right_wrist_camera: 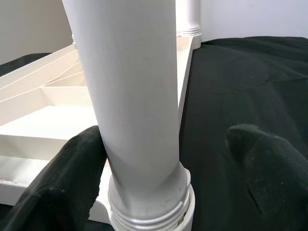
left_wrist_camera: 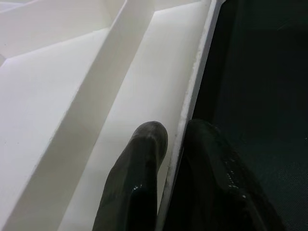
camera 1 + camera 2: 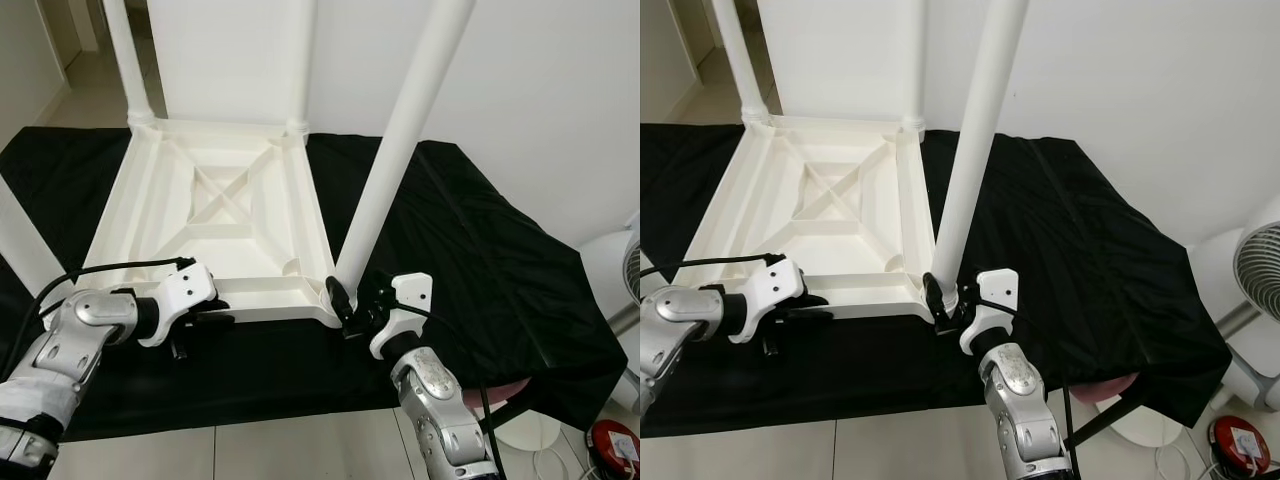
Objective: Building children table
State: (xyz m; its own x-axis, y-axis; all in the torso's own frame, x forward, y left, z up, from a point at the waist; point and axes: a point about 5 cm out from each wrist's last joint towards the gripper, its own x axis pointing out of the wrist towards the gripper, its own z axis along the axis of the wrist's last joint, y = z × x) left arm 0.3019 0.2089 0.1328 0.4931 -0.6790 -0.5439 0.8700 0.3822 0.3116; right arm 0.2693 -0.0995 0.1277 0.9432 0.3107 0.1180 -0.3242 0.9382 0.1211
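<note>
White plastic tabletop lay upside down on black cloth. Three white legs stood fitted; near-right leg probably not fully seated. Right gripper straddled its base, fingers apart. Left gripper pinched tabletop's near rim.

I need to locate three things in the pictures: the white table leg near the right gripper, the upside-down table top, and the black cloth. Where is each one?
white table leg (image 3: 390,160), left eye view, middle of its shaft.
table top (image 3: 140,215), left eye view, left side rail of its underside.
black cloth (image 3: 1080,250), right eye view, bare part right of the table.
</note>
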